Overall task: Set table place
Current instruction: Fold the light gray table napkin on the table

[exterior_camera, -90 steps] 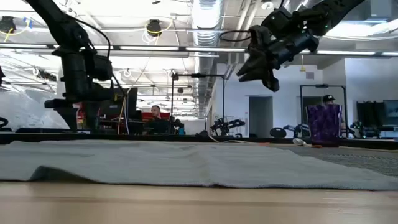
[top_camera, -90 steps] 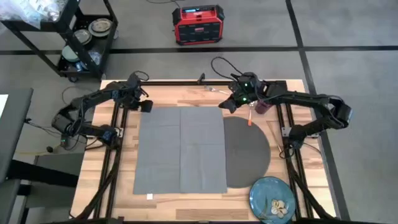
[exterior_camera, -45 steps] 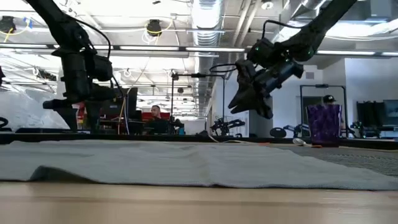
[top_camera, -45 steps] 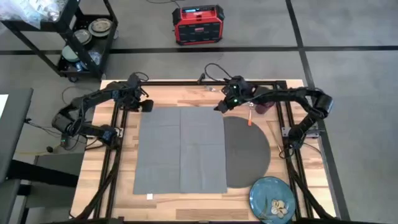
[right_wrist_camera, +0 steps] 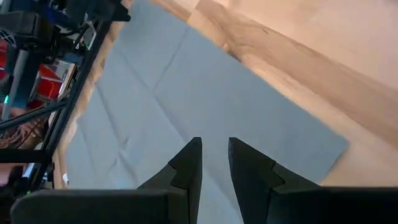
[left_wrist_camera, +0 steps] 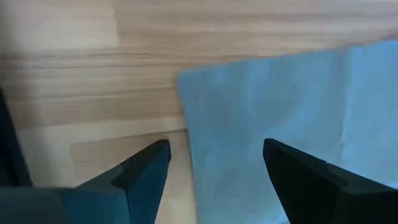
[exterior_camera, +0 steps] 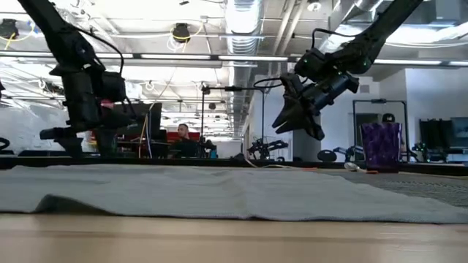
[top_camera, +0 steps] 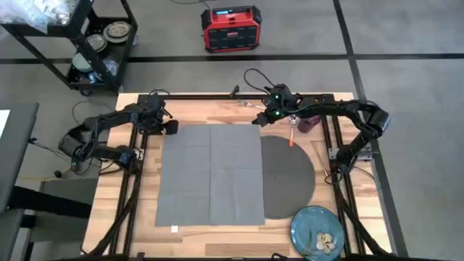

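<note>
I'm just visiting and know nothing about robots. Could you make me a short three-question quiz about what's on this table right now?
1. True or false: the plate sits on the round mat.
2. What partly covers the mat? A) the napkin B) the purple cup C) the plate
3. Which gripper has its fingers spread wider, the left gripper or the right gripper?

Key: 1. False; it rests on the table near the mat's edge. 2. A. 3. The left; both hover over the napkin's far corners.
</note>
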